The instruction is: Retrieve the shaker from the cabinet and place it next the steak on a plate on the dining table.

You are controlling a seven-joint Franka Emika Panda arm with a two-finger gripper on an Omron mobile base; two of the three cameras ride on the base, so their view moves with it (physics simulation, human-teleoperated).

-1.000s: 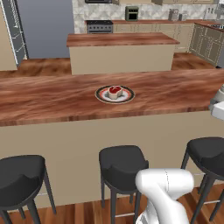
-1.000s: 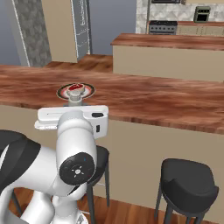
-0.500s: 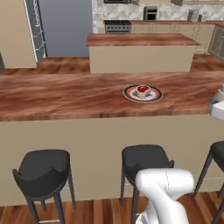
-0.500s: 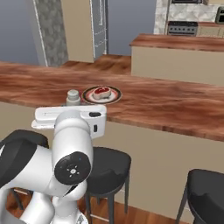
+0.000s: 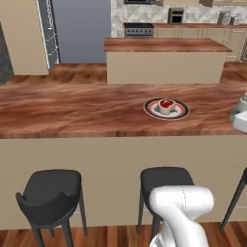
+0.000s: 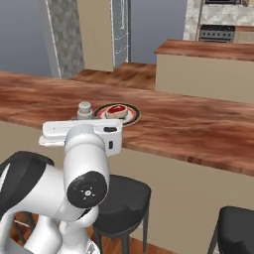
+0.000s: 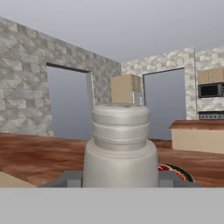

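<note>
Gripper (image 7: 120, 186): clamped on the shaker, which stands upright between its fingers; in the hand view the shaker rises straight ahead and blocks much of the scene
Shaker (image 7: 120, 148): pale grey cylinder with a ribbed, rounded cap; in the right base view it (image 6: 85, 109) shows above the arm's white hand, over the dining table, just left of the plate; whether it touches the top I cannot tell
Dining table (image 5: 72, 108): long reddish-brown wood-grain top with a beige front; it runs across both base views
Stools (image 5: 50, 193): black, tucked below the table front
Plate (image 5: 166, 109): round, white, dark reddish rim; it lies flat on the table top, right of centre in the left base view; its rim peeks out to the right of the shaker in the hand view
Steak (image 5: 166, 105): small chunk, red on top, pale sides; it sits in the middle of the plate
Island (image 5: 166, 60): shorter counter with a like top, well behind the table
</note>
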